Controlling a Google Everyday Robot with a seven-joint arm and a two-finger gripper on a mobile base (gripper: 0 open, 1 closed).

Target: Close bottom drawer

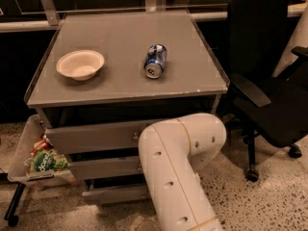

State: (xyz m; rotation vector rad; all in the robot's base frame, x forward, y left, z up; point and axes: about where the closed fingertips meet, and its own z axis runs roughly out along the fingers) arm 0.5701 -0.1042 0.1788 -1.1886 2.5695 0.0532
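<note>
The bottom drawer is the lowest of three grey drawer fronts under the grey table top. Its plain flat panel shows at the left and stands a little forward of the cabinet. Its right part is hidden behind my white arm. Above it are the middle drawer front and the top drawer front with a small metal knob. My arm bends down in front of the drawers at the right. My gripper is out of view, below the frame or behind the arm.
A white bowl and a blue can on its side lie on the table top. A black office chair stands close at the right. A clear side tray with snack bags hangs at the left.
</note>
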